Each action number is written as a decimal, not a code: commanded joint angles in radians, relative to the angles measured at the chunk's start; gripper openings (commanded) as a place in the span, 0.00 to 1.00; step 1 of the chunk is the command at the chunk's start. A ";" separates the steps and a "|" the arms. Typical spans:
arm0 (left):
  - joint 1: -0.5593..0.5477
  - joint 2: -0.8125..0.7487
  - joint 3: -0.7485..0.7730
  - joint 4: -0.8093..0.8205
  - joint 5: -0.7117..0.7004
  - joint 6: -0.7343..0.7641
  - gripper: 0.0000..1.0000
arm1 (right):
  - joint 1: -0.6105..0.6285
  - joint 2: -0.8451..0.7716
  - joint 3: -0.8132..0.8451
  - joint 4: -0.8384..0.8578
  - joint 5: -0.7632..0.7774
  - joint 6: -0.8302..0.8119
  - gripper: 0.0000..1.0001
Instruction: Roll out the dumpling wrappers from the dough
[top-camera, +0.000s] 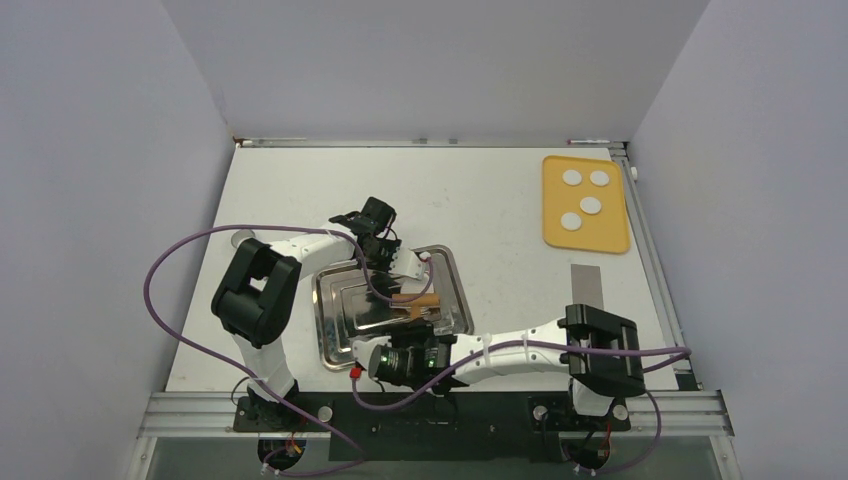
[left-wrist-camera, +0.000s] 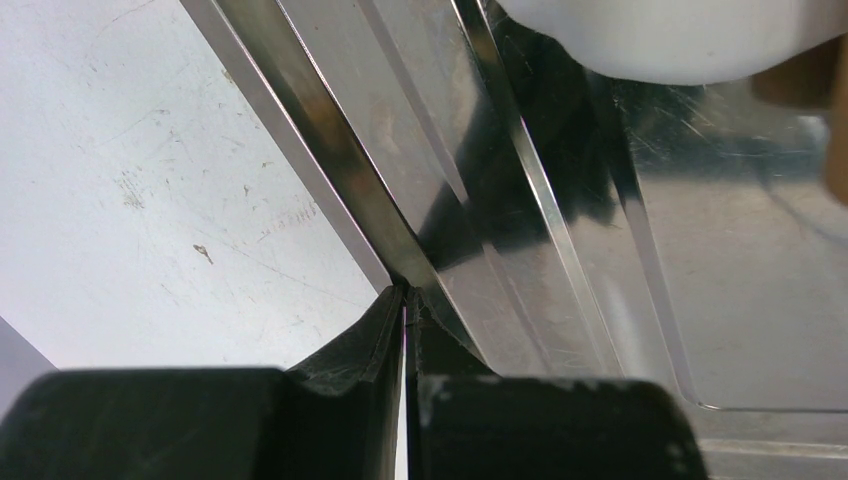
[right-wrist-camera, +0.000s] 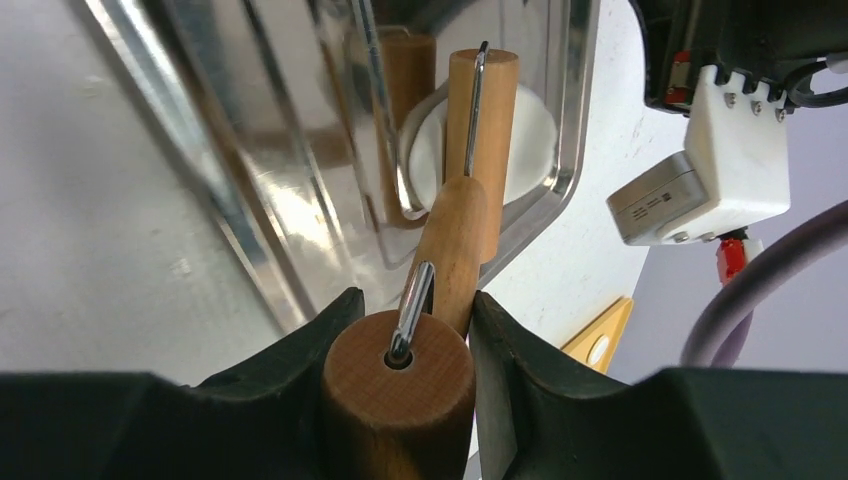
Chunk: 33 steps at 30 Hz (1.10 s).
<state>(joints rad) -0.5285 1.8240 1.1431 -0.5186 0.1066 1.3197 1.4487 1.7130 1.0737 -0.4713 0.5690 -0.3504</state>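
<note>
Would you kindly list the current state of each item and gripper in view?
left gripper: shut, tips at the metal tray's rim.
right gripper: shut on the rolling pin's handle.
rolling pin: held, roller lying across the dough.
dough: flattened white piece, in the tray under the roller.
dumpling wrappers: four flat discs lying apart on the yellow board.

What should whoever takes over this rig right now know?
Left gripper: shut, pinching the rim of the metal tray, apparently to steady it.
Right gripper: shut on the handle of the rolling pin, roller end resting on a white dough piece in the tray.
Done: four dumpling wrappers lie on the yellow mat at the far right of the table.
Left: finish rolling the piece in the tray; it probably joins the others on the mat afterwards.
</note>
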 joint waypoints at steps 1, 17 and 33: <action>-0.012 0.062 -0.049 -0.100 0.060 -0.014 0.00 | 0.069 0.020 -0.067 -0.116 -0.214 0.178 0.08; -0.012 0.059 -0.052 -0.097 0.059 -0.012 0.00 | -0.019 0.050 -0.014 -0.100 -0.218 0.051 0.08; -0.011 0.065 -0.046 -0.102 0.059 -0.015 0.00 | -0.070 0.054 -0.010 -0.079 -0.256 0.010 0.08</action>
<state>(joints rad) -0.5293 1.8240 1.1431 -0.5182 0.1047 1.3201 1.4216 1.7020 1.0668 -0.4862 0.5514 -0.3340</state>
